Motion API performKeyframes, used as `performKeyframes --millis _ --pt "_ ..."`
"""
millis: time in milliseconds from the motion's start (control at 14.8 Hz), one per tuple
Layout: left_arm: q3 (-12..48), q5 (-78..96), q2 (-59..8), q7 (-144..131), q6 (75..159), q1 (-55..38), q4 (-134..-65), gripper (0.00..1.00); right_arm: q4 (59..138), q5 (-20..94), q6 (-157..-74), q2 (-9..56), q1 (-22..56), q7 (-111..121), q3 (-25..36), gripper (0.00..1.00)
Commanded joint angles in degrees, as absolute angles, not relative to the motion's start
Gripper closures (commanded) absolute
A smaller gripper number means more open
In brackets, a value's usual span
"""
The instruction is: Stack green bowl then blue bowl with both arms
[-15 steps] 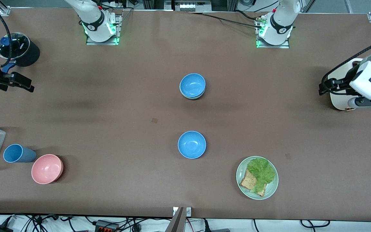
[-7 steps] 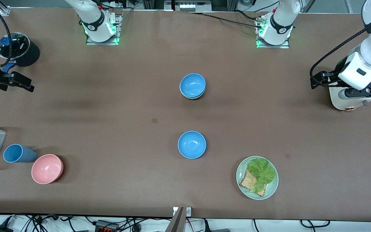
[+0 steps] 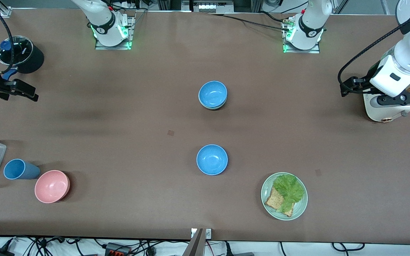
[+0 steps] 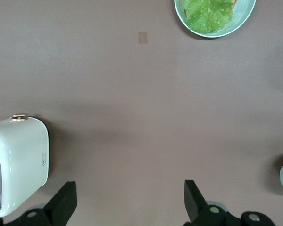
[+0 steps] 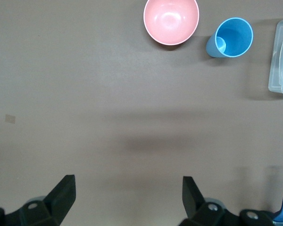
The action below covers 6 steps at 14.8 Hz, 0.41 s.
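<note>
My front camera looks steeply down on the whole brown desk. Each wrist camera faces straight down from high up; the left shares the pale-green lettuce plate.

No text, label, brand or number can be read with certainty anywhere. The round black container with a clear glossy lid, at the right arm's end of the brown table, carries small white lettering on its lid, but the letters cannot be made out. The white arm bases show dark marks, also unreadable.
</note>
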<state>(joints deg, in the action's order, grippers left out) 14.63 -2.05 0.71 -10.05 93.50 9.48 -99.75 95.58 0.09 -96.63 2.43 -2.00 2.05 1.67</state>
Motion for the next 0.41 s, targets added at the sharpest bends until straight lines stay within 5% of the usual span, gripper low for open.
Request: performKeyframes --millis 0,338 --pt "14.85 -0.71 2.11 -9.76 94.04 9.32 -100.72 0.00 97.47 -0.70 -96.59 0.53 -1.85 2.55 1.49 0.00" --pt "14.77 1.41 1.85 -9.49 93.96 9.84 -100.63 0.00 97.47 -0.70 -96.42 0.53 -1.93 2.55 1.49 0.00"
